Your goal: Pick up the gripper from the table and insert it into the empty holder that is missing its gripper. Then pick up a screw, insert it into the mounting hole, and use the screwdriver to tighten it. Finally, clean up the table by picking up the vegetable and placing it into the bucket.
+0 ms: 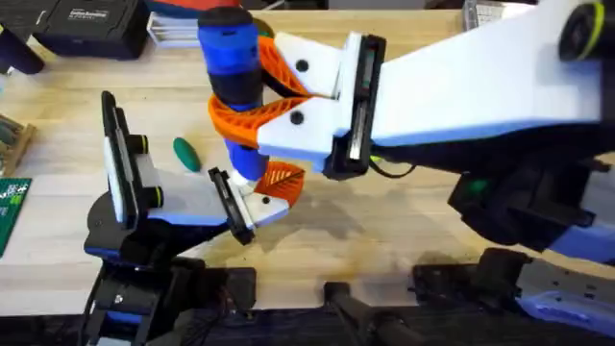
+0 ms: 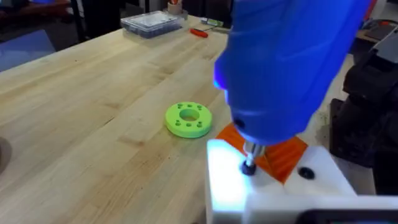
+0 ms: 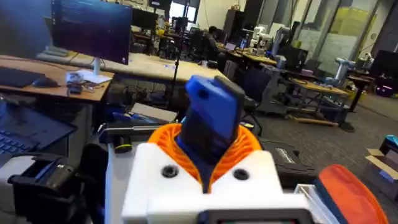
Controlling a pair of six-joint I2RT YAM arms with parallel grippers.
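The table (image 1: 384, 240) carries everything, and the landmark here is the screwdriver (image 1: 233, 77), standing nearly upright with its long axis running down to the gripper (image 1: 274, 187) below it. The right end effector (image 1: 252, 108) is clamped on the screwdriver's blue body, orange pads (image 3: 245, 144) wrapped around it. The left end effector sits just beside the screwdriver's lower end, closer to the work than the right; its fingers are together. The vegetable (image 1: 185, 153) lies on the table near the screwdriver, on the left arm's side. A green ring (image 2: 188, 119) rests nearby. Smallest, the screw (image 2: 249, 167) sits directly under the screwdriver's tip, touching it, so tightening looks to be the step in hand.
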